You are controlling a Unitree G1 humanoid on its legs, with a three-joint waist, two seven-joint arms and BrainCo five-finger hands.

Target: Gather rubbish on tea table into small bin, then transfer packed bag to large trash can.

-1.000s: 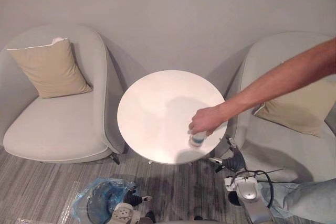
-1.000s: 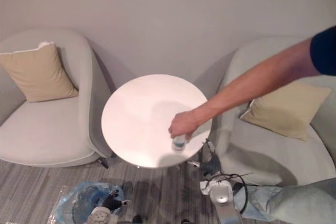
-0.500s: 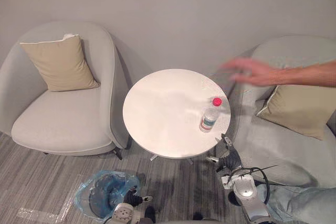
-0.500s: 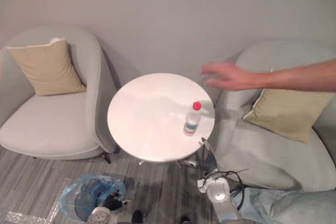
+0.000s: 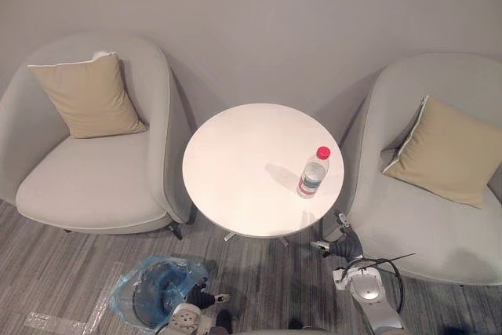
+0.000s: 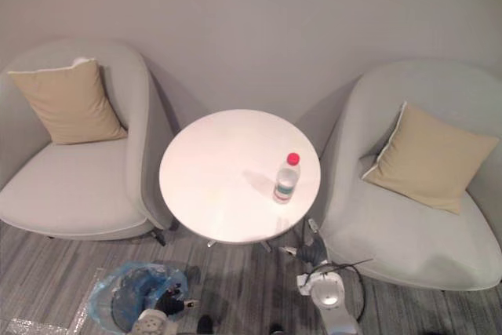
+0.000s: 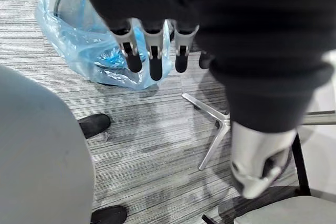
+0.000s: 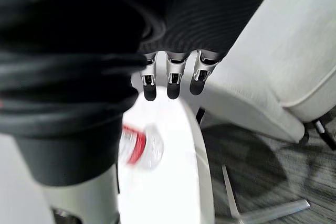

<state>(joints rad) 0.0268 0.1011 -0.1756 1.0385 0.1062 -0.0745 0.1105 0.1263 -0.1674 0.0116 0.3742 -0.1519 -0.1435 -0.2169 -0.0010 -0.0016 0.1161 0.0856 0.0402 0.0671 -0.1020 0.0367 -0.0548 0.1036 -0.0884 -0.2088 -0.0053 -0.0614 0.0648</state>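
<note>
One water bottle (image 5: pixel 313 172) stands uncollected on the table (image 5: pixel 235 170); bag-lined bin (image 5: pixel 132 300) waits; left hand (image 7: pixel 150 51), right hand (image 8: pixel 171 80): fingers straight, empty.

Table (image 5: pixel 235 170) open left of bottle (image 5: pixel 313 174); armchairs (image 5: pixel 86 186) hem both sides.
</note>
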